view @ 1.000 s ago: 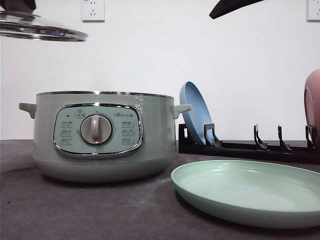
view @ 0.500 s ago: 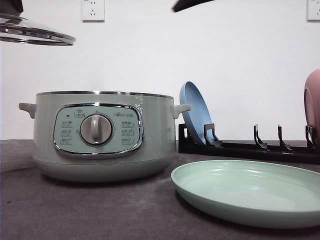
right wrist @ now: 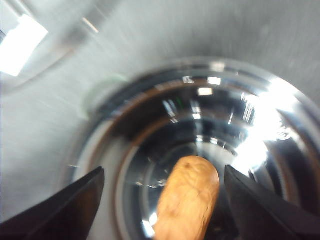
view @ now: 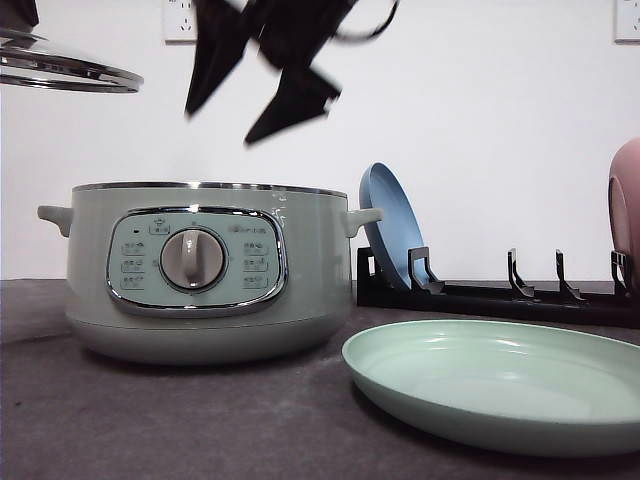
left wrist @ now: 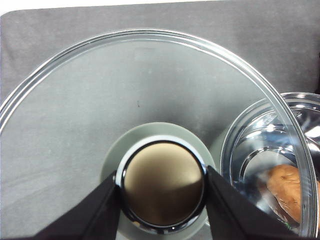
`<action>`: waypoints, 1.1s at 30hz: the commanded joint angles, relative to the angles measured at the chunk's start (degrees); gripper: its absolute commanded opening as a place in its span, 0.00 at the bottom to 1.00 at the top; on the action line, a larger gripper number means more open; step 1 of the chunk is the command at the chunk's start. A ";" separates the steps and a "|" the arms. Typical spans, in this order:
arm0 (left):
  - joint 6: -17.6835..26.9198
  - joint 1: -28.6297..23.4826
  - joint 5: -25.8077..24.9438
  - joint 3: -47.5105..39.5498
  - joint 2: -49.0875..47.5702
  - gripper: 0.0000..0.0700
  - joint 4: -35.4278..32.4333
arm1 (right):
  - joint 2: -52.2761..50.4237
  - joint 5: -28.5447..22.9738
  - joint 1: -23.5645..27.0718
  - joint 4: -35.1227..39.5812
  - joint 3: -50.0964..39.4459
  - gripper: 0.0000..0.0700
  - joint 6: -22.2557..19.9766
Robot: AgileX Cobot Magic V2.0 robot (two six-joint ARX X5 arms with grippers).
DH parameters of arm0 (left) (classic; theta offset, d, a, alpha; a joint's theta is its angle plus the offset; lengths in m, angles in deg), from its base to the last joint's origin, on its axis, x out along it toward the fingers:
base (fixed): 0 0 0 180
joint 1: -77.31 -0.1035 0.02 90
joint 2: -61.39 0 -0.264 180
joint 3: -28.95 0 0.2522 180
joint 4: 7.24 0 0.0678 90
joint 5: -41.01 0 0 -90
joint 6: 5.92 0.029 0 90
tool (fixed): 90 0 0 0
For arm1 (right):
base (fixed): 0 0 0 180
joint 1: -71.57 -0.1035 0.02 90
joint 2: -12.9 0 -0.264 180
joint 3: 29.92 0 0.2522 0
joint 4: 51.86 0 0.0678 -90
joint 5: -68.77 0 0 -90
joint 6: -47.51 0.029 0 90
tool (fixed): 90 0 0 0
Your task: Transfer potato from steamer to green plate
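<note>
In the front view the steamer (view: 205, 270) stands uncovered on the dark table (view: 150, 420), its dial facing the camera. At about four o'clock from it, close by but apart, lies the green plate (view: 500, 385), bare. Behind the plate a black rack (view: 500, 295) holds a blue plate (view: 392, 238) upright on edge, and a pink plate (view: 626, 215) shows at the three o'clock edge. The glass lid (view: 65, 70) hangs in the air at about ten o'clock from the steamer, and the right gripper (view: 260, 95), blurred, hangs above the pot's open mouth with its fingers spread. In the left wrist view the left gripper (left wrist: 162, 200) is clenched on the lid's knob (left wrist: 162, 190), one dark finger on either side; through and past the lid's rim, toward four o'clock, the potato (left wrist: 290, 190) lies in the shiny bowl of the steamer. In the right wrist view, which is blurred, the right gripper's jaws stand wide apart and hold nothing, and the potato lies between them down in the steamer's metal bowl, on its floor.
</note>
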 commanded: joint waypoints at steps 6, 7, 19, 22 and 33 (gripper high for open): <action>0.15 -0.07 -0.09 1.77 -0.76 0.00 -2.30 | 7.49 -3.10 -1.82 1.22 2.04 0.69 -1.34; 0.15 -0.07 -0.09 1.77 -0.76 0.00 -2.29 | 8.05 -3.46 -1.92 1.24 2.04 0.69 -1.35; 0.14 -0.04 -0.10 1.77 -0.76 0.00 -2.36 | 11.37 -5.77 -2.27 0.13 2.03 0.69 -2.14; 0.13 -0.04 -0.11 1.77 -0.76 0.00 -2.34 | 11.50 -6.01 -2.28 0.10 2.02 0.69 -2.35; 0.13 -0.04 -0.13 1.77 -0.76 0.00 -2.34 | 11.50 -6.96 -2.33 -1.15 2.02 0.69 -2.44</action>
